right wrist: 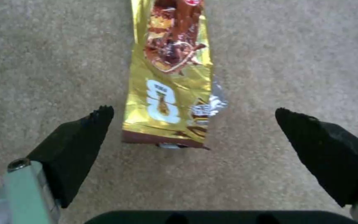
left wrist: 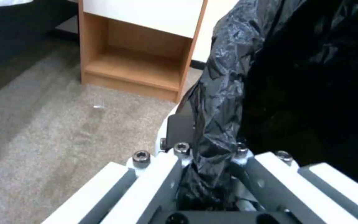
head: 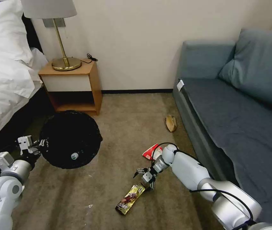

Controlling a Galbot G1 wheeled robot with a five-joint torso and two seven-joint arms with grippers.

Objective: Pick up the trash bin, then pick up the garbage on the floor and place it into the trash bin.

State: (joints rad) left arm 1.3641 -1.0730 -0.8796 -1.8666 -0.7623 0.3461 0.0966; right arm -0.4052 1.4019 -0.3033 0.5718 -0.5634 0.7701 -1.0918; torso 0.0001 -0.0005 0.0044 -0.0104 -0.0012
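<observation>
The trash bin (head: 70,139), its black bag liner (left wrist: 224,93) folded over the rim, is near the nightstand. My left gripper (head: 41,143) is shut on its rim at the side toward the bed; the left wrist view shows the fingers (left wrist: 179,161) pinching bag and rim. A small pale round thing (head: 74,156) lies inside the bin. My right gripper (head: 145,179) hangs open just above the carpet, its black fingertips (right wrist: 84,133) on either side of the near end of the yellow-brown snack wrapper (right wrist: 171,90) (head: 130,198). A red-and-white packet (head: 151,150) and a banana peel (head: 170,123) lie farther on.
A wooden nightstand (head: 75,86) with a brass lamp (head: 64,60) stands by the back wall. The bed (head: 5,80) runs along the left and a blue-grey sofa (head: 238,118) along the right. Open carpet (head: 126,121) lies between them.
</observation>
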